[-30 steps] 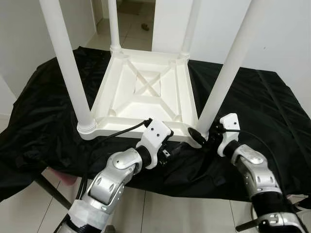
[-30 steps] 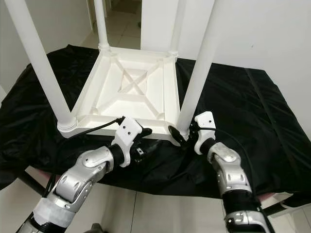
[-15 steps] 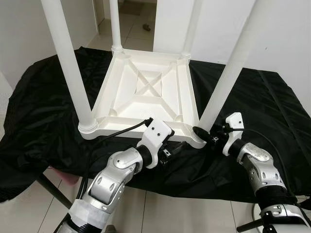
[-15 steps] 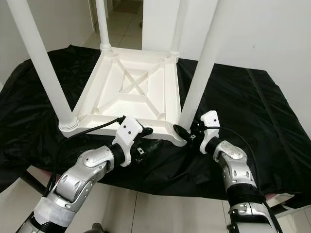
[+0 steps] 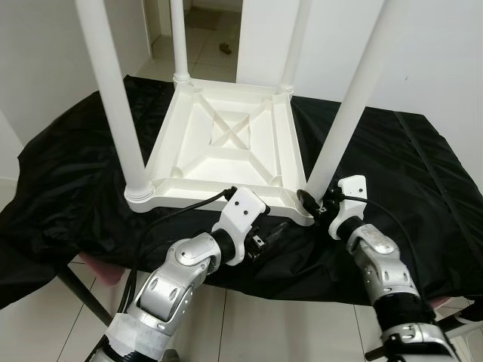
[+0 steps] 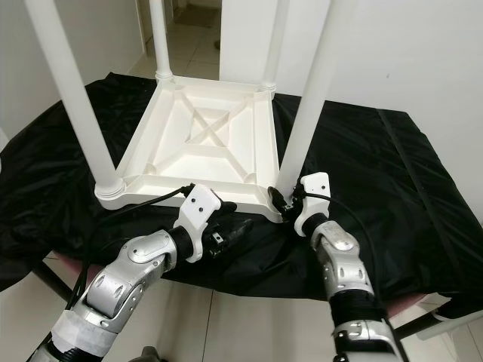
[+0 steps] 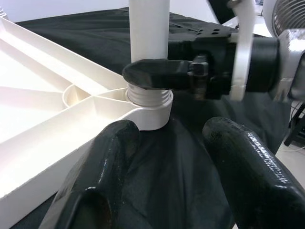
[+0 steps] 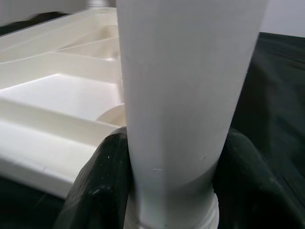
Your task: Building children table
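1. Left eye view, centre: upturned white table on black cloth, four legs up.
2. Lower right: right gripper clamped around near-right leg at its base.
3. Lower centre: left gripper, fingers spread, empty, beside that corner.

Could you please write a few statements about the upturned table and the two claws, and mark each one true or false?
1. The white table lies upside down on the black cloth. True.
2. The right claw grips the base of the near right leg. True.
3. The left claw is clamped on a table leg. False: it is open, beside the table's near edge, holding nothing.
4. Only three legs are fitted. False: four legs stand up.
5. The cloth is red. False: it is black.
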{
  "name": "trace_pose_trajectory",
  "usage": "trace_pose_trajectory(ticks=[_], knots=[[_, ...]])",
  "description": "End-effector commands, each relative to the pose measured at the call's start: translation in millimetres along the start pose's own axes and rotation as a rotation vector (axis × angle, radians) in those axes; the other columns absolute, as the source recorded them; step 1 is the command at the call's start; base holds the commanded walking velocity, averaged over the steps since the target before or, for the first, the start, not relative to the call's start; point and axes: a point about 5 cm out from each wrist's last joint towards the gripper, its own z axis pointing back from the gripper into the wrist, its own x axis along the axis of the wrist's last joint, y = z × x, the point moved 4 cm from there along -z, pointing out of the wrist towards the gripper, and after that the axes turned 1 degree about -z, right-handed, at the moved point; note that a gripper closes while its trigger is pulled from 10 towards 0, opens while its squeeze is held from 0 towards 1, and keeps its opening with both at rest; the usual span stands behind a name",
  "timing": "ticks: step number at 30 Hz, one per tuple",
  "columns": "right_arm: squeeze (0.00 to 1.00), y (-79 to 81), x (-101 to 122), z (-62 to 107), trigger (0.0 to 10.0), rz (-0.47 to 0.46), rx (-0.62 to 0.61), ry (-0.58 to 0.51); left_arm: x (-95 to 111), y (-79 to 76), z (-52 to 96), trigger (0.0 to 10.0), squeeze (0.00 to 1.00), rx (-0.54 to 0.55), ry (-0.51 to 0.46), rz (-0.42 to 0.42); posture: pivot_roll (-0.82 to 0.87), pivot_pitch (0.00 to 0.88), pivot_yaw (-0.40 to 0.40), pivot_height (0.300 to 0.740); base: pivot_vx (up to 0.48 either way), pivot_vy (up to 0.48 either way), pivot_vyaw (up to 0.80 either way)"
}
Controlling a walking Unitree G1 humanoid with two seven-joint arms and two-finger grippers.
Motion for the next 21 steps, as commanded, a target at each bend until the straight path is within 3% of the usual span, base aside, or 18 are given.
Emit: trace_pose_trajectory(ticks=[1, 8, 12, 16, 17, 18, 19, 21], knots=[[0.0, -23.1, -6, 8.8, 10.0, 0.013, -0.228, 0.044, 2, -5.7, -0.7, 10.0, 0.0, -0.032, -0.006, -0.001, 0.03, 0.0, -0.053, 0.74, 0.0, 0.0, 0.0], [0.0, -1.6, -7, 19.3, 10.0, -0.028, -0.427, 0.041, 2, -6.7, -0.9, 10.0, 0.0, -0.028, -0.007, 0.0, 0.04, 0.0, -0.063, 0.74, 0.0, 0.0, 0.0], [0.0, 9.9, -5, 17.1, 10.0, -0.033, -0.397, 0.031, 1, -7.0, -0.5, 10.0, 0.0, -0.026, -0.008, 0.002, 0.04, 0.0, -0.067, 0.74, 0.0, 0.0, 0.0], [0.0, 7.5, -3, 16.6, 10.0, -0.024, -0.396, 0.028, 1, -7.1, -0.3, 10.0, 0.0, -0.026, -0.007, 0.002, 0.04, 0.0, -0.068, 0.74, 0.0, 0.0, 0.0], [0.51, 5.2, -1, 16.4, 10.0, -0.027, -0.395, 0.019, 1, -7.0, -0.2, 10.0, 0.0, -0.025, -0.007, 0.001, 0.04, 0.0, -0.068, 0.74, 0.0, 0.0, 0.0], [0.51, 5.2, -1, 16.4, 10.0, -0.027, -0.395, 0.019, 1, -7.0, -0.2, 10.0, 0.0, -0.025, -0.007, 0.001, 0.04, 0.0, -0.068, 0.74, 0.0, 0.0, 0.0], [1.0, 2.4, 3, 16.5, 10.0, -0.037, -0.392, 0.001, 1, -6.8, -0.1, 10.0, 0.0, -0.024, -0.007, 0.001, 0.04, 0.0, -0.069, 0.74, 0.0, 0.0, 0.0], [1.0, 1.0, 7, 15.3, 10.0, -0.051, -0.361, -0.018, 1, -6.4, -0.1, 10.0, 0.0, -0.023, -0.008, 0.0, 0.04, 0.0, -0.069, 0.74, 0.0, 0.0, 0.0]])
